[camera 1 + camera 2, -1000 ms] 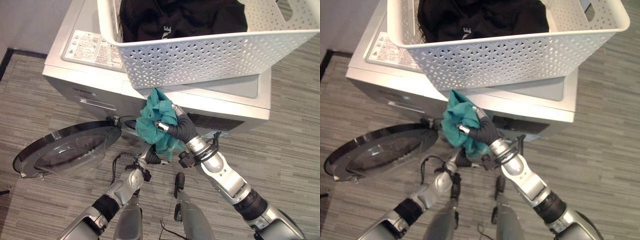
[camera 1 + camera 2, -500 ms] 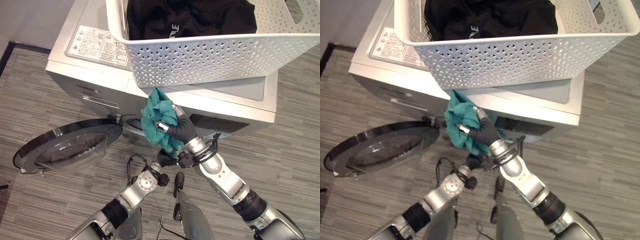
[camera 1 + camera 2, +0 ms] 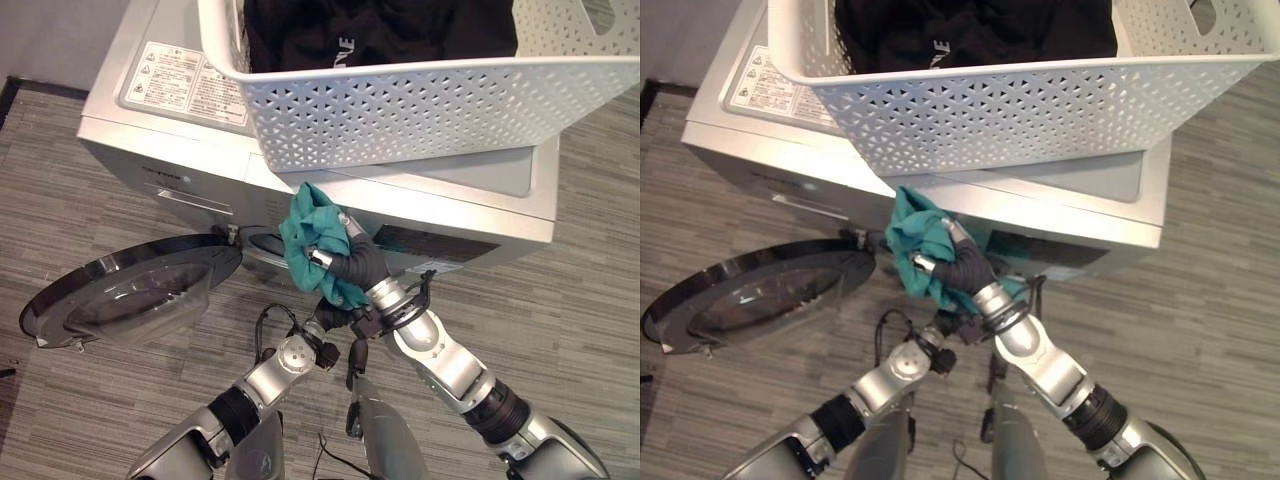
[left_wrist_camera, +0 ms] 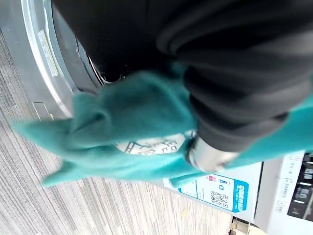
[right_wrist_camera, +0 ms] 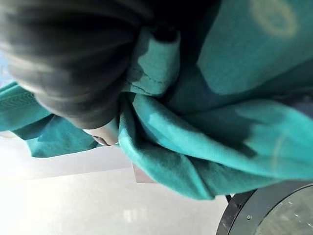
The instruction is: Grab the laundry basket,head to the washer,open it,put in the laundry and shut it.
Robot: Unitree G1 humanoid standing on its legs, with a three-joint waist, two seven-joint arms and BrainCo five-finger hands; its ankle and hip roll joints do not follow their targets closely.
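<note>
A silver front-loading washer stands before me with its round door swung open to the left. On top of it sits a white perforated laundry basket with a black garment inside. My right hand is shut on a teal cloth and holds it bunched just in front of the drum opening. The right wrist view has the teal cloth folded round that hand. My left hand sits low, just under the right wrist, partly hidden by it.
Grey striped carpet lies all round the washer. The open door's glass bowl juts out low on the left. A dark skirting edge runs along the far left. The basket sits just behind the washer's front edge above the cloth.
My left arm has moved in toward the cloth and turned, its hand now under the right wrist. The right hand keeps the teal cloth at the opening. The camera shifted a little.
</note>
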